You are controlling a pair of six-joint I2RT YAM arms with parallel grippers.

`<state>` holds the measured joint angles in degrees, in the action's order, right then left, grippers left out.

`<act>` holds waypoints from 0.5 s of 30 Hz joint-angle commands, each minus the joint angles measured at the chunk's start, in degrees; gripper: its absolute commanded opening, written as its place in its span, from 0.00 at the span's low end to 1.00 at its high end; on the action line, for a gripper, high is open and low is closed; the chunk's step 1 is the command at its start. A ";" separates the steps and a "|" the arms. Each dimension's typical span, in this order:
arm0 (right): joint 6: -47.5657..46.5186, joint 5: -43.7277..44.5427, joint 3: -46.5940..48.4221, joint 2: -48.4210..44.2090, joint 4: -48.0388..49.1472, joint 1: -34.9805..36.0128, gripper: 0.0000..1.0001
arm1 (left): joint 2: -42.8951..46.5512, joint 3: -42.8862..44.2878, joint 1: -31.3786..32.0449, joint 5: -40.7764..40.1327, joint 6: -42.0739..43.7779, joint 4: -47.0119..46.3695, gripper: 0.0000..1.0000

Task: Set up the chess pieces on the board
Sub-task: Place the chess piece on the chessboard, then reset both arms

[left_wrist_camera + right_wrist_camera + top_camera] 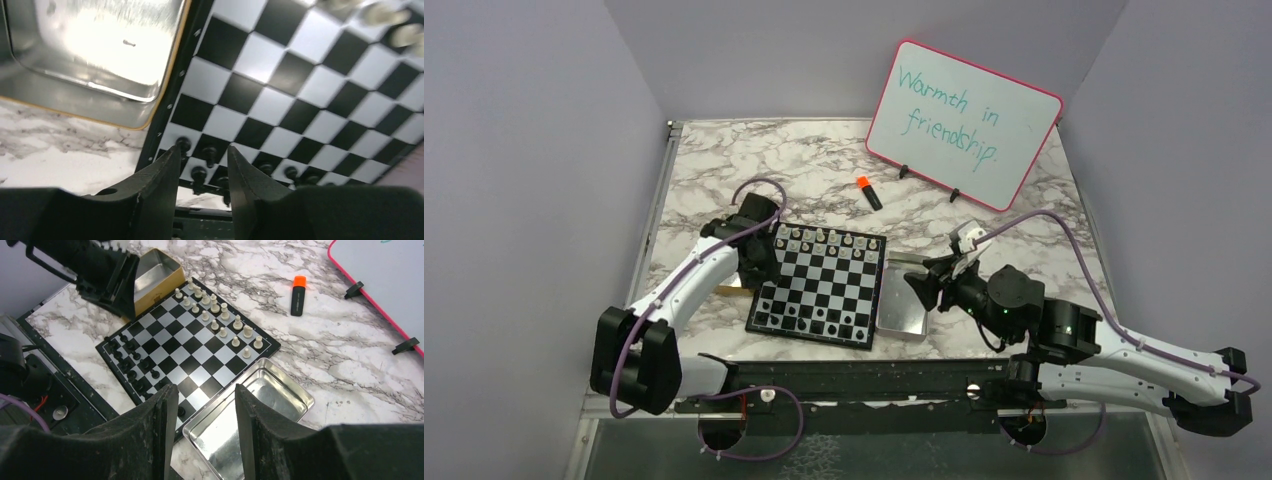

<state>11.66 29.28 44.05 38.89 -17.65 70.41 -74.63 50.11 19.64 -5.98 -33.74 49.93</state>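
The board (pixel 821 287) lies mid-table. Pale chess pieces (pixel 824 240) stand in two rows along its far edge, and black pieces (pixel 809 325) line its near edge. My left gripper (pixel 759 272) hovers over the board's left edge. In the left wrist view it (pixel 204 148) is open with nothing between its fingers, and black pieces (pixel 210 152) stand just beyond the tips. My right gripper (pixel 924 285) hangs open above the silver tray (pixel 904 312) to the right of the board. In the right wrist view it (pixel 205 390) is open and holds nothing.
A gold tray (pixel 95 45) sits against the board's left side, under the left arm. An orange-capped marker (pixel 869 192) lies behind the board. A pink-framed whiteboard (pixel 964 120) stands at the back right. The silver tray (pixel 280 385) touches the board's right edge.
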 commanded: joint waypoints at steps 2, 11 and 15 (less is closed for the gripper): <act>6.19 -1.02 -0.69 1.02 -1.16 -0.01 0.56 | 3.98 9.04 0.31 6.84 0.55 -4.21 0.41; 17.79 1.81 4.24 3.86 -6.01 -0.01 1.00 | 9.11 14.61 0.31 18.24 4.40 -12.85 0.94; 23.57 6.86 6.54 5.56 -8.86 -0.01 1.00 | 13.19 12.46 0.31 22.50 4.67 -17.91 0.99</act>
<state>27.51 30.11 46.78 43.42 -23.35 70.41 -65.69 63.51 19.64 9.23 -30.57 38.96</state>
